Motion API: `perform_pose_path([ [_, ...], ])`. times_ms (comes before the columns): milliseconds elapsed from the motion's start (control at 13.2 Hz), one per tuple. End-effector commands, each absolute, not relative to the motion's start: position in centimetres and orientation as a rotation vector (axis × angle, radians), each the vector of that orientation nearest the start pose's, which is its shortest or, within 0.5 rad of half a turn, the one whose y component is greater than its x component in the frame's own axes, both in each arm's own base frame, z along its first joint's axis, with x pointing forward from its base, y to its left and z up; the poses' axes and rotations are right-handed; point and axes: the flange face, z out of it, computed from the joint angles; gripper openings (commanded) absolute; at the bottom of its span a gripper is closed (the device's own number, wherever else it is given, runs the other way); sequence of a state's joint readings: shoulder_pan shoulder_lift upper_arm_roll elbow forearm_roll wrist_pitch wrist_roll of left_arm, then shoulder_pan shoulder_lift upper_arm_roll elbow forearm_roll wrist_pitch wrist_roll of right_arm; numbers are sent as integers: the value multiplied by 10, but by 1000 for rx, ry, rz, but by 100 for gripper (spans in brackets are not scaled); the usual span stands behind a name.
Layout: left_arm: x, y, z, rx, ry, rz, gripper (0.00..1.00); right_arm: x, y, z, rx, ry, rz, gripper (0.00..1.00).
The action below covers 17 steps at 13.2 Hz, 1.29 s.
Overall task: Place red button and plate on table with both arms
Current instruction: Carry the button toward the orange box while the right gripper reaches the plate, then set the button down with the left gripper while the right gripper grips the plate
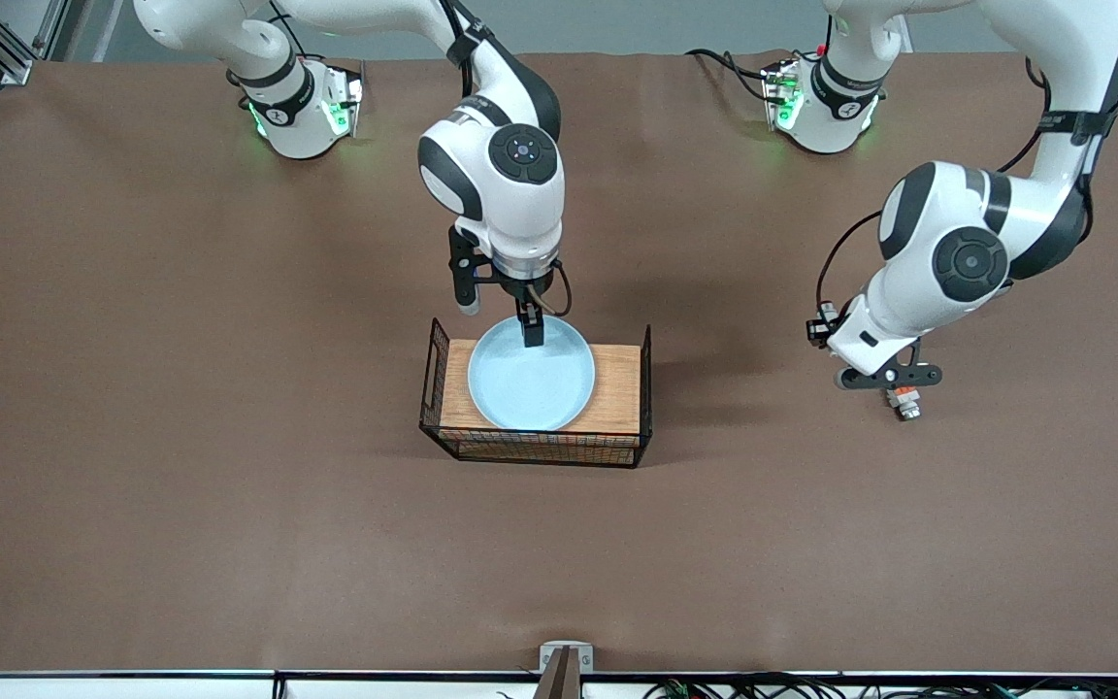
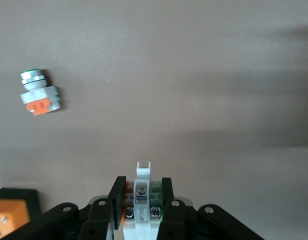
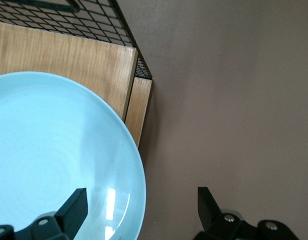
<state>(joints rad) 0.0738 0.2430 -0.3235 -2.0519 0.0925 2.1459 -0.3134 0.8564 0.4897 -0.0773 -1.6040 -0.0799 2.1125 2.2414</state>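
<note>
right gripper [image 1: 499, 323] hangs wide open straddling the plate [image 1: 531, 373]'s 12 o'clock rim on the basket [image 1: 617, 388] – one finger inside, one outside – while left gripper [image 1: 902, 393] clamps the red button [image 1: 904, 401] over bare table [image 1: 229, 485].

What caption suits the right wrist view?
Open right gripper straddling the plate rim on the basket's wooden top.
</note>
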Motion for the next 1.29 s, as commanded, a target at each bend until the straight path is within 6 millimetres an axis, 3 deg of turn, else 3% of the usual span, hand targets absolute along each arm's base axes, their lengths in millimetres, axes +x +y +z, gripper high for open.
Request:
perform_pose_path([
  [0,563,-119,281,-3085,79,199,17,492,488,352,-2351,2038,-198,96],
  [455,588,-95,222,-3081,136,195,17,496,482,350,-2362,2040,-200,95],
  [834,603,-99,201,-3107,128,206,18,497,482,341,-2373,2045,-201,95],
  [986,604,-98,196,-3113,124,210,18,497,481,340,-2382,2036,-201,89],
  [1062,604,-98,190,-3120,122,209,18,497,482,340,-2413,2002,-199,80],
  [1137,603,-99,187,-3123,123,207,18,496,483,340,-2457,1956,-197,64],
  [1213,603,-99,183,-3126,123,210,18,494,484,340,-2480,1927,-197,40],
])
